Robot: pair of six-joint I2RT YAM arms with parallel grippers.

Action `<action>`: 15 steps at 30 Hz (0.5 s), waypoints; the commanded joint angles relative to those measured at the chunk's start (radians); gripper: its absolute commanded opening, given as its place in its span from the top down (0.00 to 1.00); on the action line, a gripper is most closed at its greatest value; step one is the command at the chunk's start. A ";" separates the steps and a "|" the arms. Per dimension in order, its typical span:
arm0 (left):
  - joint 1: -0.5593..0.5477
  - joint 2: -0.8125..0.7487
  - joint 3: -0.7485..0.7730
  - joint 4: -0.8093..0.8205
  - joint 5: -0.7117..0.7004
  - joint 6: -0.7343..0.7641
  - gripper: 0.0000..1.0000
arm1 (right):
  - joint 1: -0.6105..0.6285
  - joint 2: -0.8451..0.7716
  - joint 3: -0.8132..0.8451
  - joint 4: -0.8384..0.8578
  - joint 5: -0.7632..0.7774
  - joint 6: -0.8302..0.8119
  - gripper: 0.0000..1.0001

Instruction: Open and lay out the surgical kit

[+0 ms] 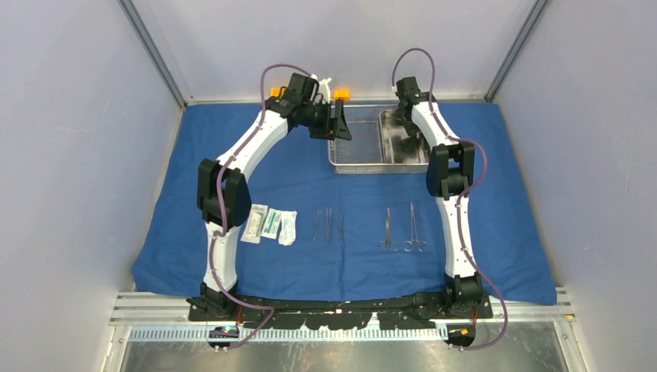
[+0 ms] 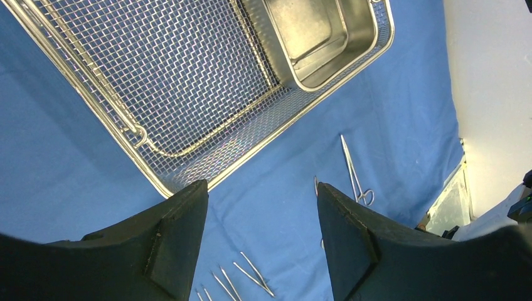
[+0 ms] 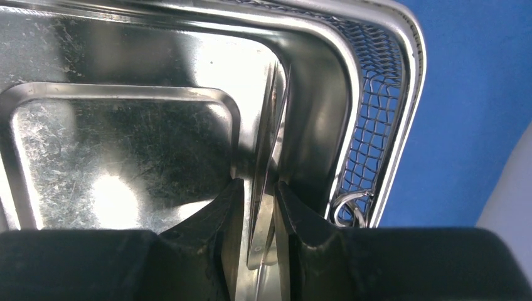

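My left end effector (image 2: 260, 188) spread, above cloth (image 2: 56, 182) beside basket (image 2: 175, 75). Right end effector (image 3: 257, 185) straddles tweezers inside tray (image 3: 188, 37); can't tell if gripping. Scissors (image 1: 414, 229), packets (image 1: 269, 223) well apart.

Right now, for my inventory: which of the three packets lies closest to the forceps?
The rightmost packet, the row's end nearest the forceps; the other two lie further left.

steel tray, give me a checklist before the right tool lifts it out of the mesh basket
1. Right tool straddles the steel tray wall: no, it straddles the tweezers inside
2. Grip on that wall tight: no
3. Left tool open, holding nothing: ok
4. Tray empty inside: no, tweezers lie in it
5. Mesh basket sits on the blue cloth, bare cloth beside it: ok
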 commanded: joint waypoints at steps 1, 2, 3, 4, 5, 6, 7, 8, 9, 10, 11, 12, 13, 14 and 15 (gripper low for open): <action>0.011 0.001 -0.003 0.044 0.032 -0.017 0.34 | -0.018 0.052 0.000 -0.022 0.069 -0.016 0.69; 0.009 0.000 -0.004 0.044 0.034 -0.017 0.34 | -0.018 0.052 -0.005 -0.017 0.076 -0.020 0.69; 0.010 0.001 -0.004 0.044 0.034 -0.018 0.34 | -0.019 0.053 -0.009 -0.012 0.081 -0.022 0.69; 0.011 0.001 -0.003 0.045 0.037 -0.018 0.34 | -0.018 0.053 -0.015 -0.010 0.084 -0.023 0.68; 0.010 0.001 -0.004 0.045 0.038 -0.018 0.34 | -0.018 0.053 -0.016 -0.010 0.084 -0.024 0.68; 0.010 0.001 -0.006 0.046 0.040 -0.017 0.34 | -0.017 0.054 -0.018 -0.011 0.084 -0.023 0.68; 0.010 0.001 -0.007 0.048 0.042 -0.019 0.34 | -0.019 0.054 -0.021 -0.011 0.086 -0.020 0.68; 0.011 0.001 -0.008 0.048 0.043 -0.019 0.34 | -0.019 0.053 -0.025 -0.009 0.087 -0.018 0.68; 0.011 0.001 -0.011 0.049 0.043 -0.021 0.34 | -0.018 0.052 -0.029 -0.009 0.089 -0.014 0.68; 0.010 0.001 -0.013 0.050 0.045 -0.021 0.34 | -0.019 0.051 -0.034 -0.008 0.089 -0.011 0.68; 0.010 0.001 -0.015 0.051 0.046 -0.022 0.34 | -0.019 0.051 -0.039 -0.008 0.090 -0.007 0.68; 0.010 -0.001 -0.015 0.051 0.047 -0.023 0.34 | -0.018 0.053 -0.042 -0.008 0.089 -0.003 0.69; 0.010 0.000 -0.016 0.052 0.048 -0.024 0.34 | -0.018 0.056 -0.044 -0.007 0.087 0.002 0.70; 0.010 -0.001 -0.016 0.054 0.049 -0.025 0.34 | -0.019 0.059 -0.046 -0.008 0.088 0.007 0.71; 0.010 -0.001 -0.016 0.054 0.049 -0.026 0.34 | -0.021 0.062 -0.048 -0.007 0.086 0.014 0.72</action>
